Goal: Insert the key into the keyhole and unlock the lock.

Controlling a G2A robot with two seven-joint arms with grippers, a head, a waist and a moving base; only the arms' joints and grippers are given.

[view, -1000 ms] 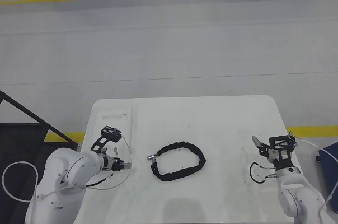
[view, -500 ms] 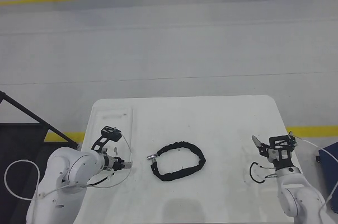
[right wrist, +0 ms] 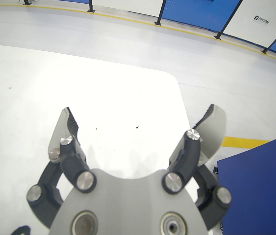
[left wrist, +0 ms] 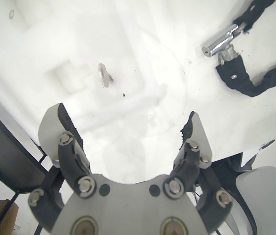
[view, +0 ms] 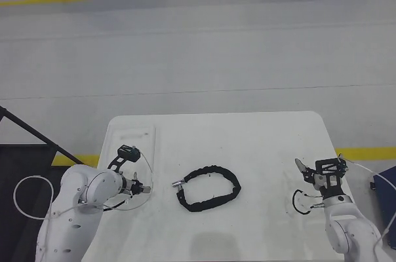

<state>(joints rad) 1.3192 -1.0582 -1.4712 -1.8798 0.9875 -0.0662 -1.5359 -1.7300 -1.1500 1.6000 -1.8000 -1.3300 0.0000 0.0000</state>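
Note:
A small silver key (left wrist: pixel 105 75) stands up on the white tray (left wrist: pixel 62 37) at the table's left. My left gripper (left wrist: pixel 127 118) hovers open just short of the key, with nothing between its fingers; from above it (view: pixel 141 188) sits at the tray's near end. The black fabric-covered chain lock (view: pixel 210 188) forms a loop mid-table. Its chrome cylinder (left wrist: pixel 217 45) points its keyhole end toward the left gripper. My right gripper (right wrist: pixel 139 116) stands open and empty over the table's right part (view: pixel 320 164), far from the lock.
The white tray (view: pixel 134 141) has raised moulded ridges around the key. A black metal rack (view: pixel 14 150) stands off the table's left edge and a blue box (view: pixel 391 196) off the right edge. A black cable loop (view: pixel 300 202) hangs by the right arm.
The left arm has turned and drawn its gripper slightly back toward the tray's near end. The right arm and the chain lock have stayed put.

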